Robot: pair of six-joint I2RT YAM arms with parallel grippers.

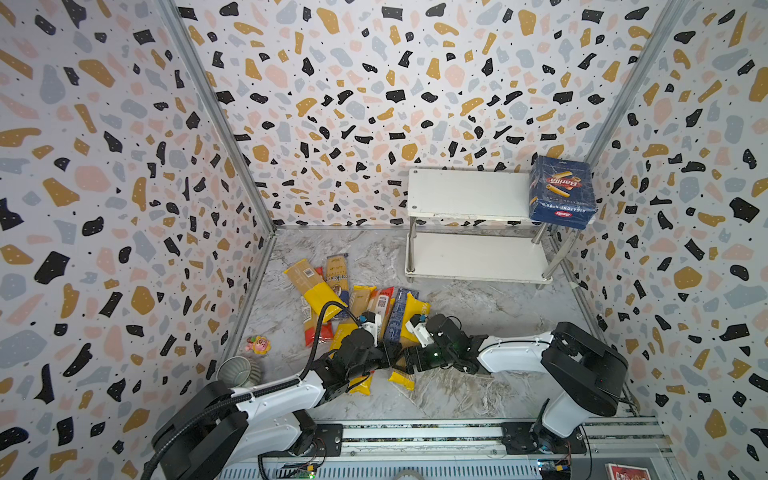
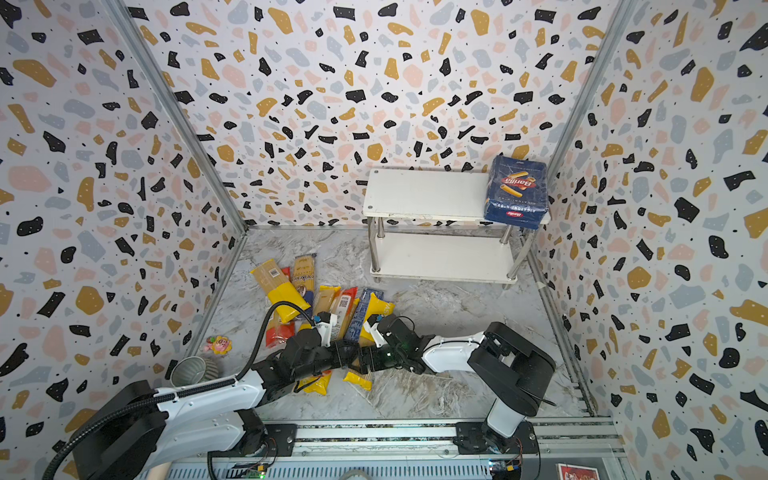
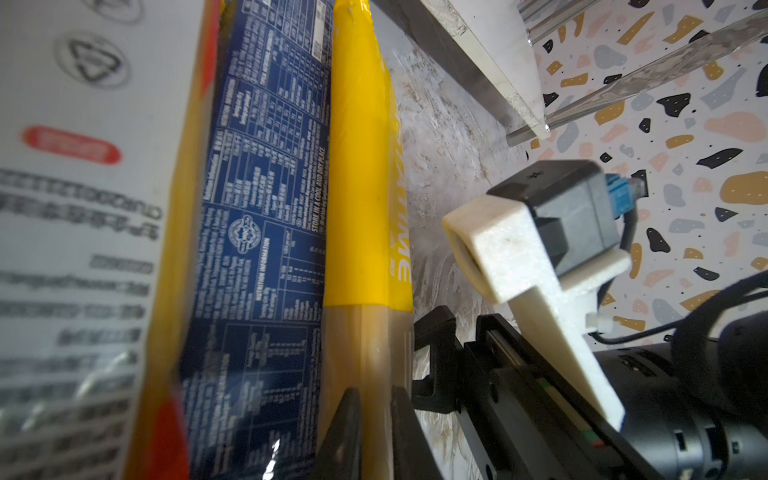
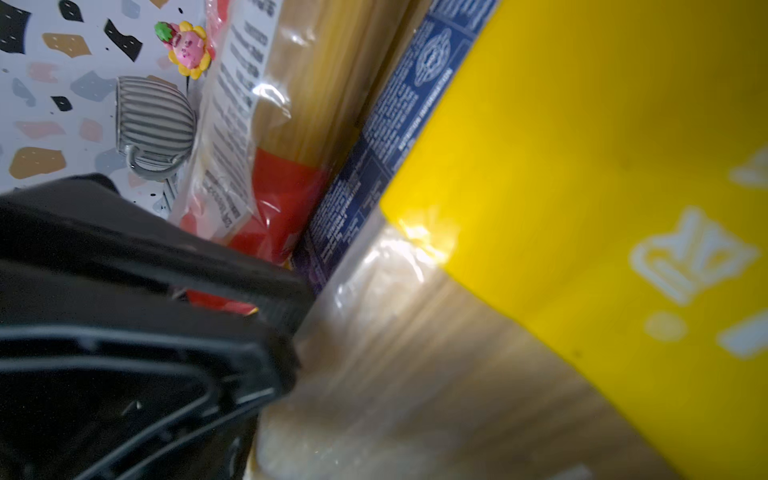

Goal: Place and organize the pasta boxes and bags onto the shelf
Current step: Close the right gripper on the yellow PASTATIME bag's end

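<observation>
Two boxes, about six bags, one shelf.
Your wide box sits at the right end of the shelf's top board. The narrow box lies on the floor among the bags. The arms hide part of that pile, so the bag count's rough. Left gripper is pinched onto a yellow bag right beside the narrow box, and right gripper is spread wide at the same bag.

Shelf top board: bare left of wide blue box, which fills right end. Lower board bare; headroom capped by top board, chrome legs at corners. Counter straight in front of shelf open. Front-left of shelf: pile of bags, narrow blue box wedged among them, left arm and right arm crowded over it. Cup, toy farther front-left, by wall.
</observation>
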